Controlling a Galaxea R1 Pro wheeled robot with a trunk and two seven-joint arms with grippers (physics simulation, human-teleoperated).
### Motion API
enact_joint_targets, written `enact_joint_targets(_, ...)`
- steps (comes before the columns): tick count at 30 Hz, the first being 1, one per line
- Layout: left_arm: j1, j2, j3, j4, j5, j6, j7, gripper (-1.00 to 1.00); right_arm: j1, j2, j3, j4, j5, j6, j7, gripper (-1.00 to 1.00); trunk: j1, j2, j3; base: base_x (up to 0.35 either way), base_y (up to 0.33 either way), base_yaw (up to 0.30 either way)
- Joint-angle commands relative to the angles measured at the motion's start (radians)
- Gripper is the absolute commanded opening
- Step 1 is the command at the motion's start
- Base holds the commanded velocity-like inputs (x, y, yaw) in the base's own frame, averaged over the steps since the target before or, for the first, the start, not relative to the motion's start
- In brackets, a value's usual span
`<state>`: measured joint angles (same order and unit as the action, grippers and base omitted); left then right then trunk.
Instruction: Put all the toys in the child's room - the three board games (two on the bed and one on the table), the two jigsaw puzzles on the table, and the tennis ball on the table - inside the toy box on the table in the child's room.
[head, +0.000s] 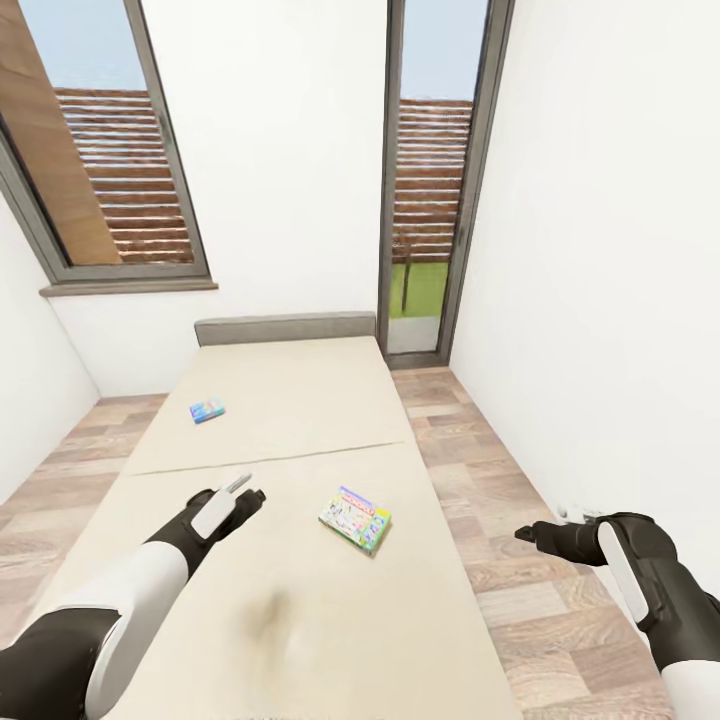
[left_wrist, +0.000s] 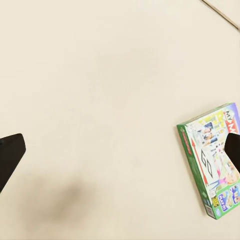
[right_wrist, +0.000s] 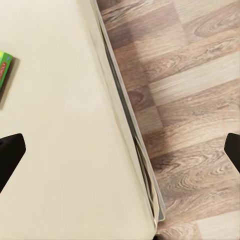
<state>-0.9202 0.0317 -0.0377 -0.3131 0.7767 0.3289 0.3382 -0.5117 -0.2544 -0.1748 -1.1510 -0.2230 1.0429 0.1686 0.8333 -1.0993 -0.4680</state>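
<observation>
Two board games lie on the beige bed. The green-edged Monopoly box rests flat near the bed's right side. A small blue box lies farther up on the left. My left gripper hovers open over the mattress, left of the Monopoly box, with nothing between its fingers. Open and empty too, my right gripper hangs above the bed's right edge and the wood floor. The table, toy box, jigsaw puzzles and tennis ball are out of view.
The bed's grey headboard stands against the far white wall. A window is at the left and a tall glass door at the right. A strip of plank floor runs between the bed and the right wall.
</observation>
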Motion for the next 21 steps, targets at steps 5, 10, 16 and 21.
enact_joint_targets(5,0.0,0.0,-0.004,-0.007,0.008,0.004,0.007,1.0,-0.001,0.0,-0.001,0.0,0.0,0.004,0.003,1.0,0.0,-0.001,-0.009,0.0,0.0,0.0)
enact_joint_targets(10,0.0,-0.001,-0.005,-0.009,0.008,0.004,0.007,1.0,-0.001,0.0,-0.001,0.0,0.001,0.004,0.003,1.0,0.0,-0.001,-0.017,0.0,0.0,0.0)
enact_joint_targets(16,0.0,-0.001,-0.006,-0.01,0.007,0.004,0.007,1.0,-0.001,0.0,-0.001,0.0,0.001,0.004,0.003,1.0,0.0,-0.001,-0.027,0.0,0.0,0.0)
enact_joint_targets(21,-0.001,0.0,-0.006,-0.01,0.007,0.005,0.007,1.0,-0.001,0.001,-0.001,-0.001,0.001,0.004,0.003,1.0,0.0,-0.001,-0.035,0.0,0.0,0.0)
